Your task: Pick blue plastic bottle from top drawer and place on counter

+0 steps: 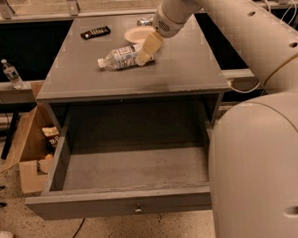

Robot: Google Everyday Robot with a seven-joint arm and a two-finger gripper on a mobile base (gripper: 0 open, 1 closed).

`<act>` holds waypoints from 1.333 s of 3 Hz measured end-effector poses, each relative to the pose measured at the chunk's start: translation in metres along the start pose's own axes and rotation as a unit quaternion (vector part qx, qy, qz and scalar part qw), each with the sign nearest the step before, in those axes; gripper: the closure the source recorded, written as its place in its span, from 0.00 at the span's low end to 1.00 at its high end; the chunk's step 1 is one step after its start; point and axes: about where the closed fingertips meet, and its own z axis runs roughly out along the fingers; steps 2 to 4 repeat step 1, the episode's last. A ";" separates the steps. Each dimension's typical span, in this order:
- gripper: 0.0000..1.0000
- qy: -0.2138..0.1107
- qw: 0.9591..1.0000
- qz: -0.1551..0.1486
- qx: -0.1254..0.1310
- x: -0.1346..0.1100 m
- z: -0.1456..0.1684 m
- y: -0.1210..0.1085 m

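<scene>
Hand (144, 53) is above the right end of the blue plastic bottle (117, 58) lying on the desk (186, 71); whether it is gripping, I cannot tell.

Two bottles (120, 57) (10, 73), one bowl (137, 34), one remote (95, 32), one hand (146, 50) over counter (186, 69).

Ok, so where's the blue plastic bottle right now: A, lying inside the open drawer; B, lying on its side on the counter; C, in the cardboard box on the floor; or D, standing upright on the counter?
B: the bottle lies on its side on the counter, cap pointing left, with the claw above its right end, while the drawer below stands open.
</scene>
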 end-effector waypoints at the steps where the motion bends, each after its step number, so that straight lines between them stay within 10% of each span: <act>1: 0.00 0.007 0.999 0.000 0.044 0.006 -0.047 -0.013; 4: 0.00 0.007 0.999 0.000 0.044 0.006 -0.047 -0.013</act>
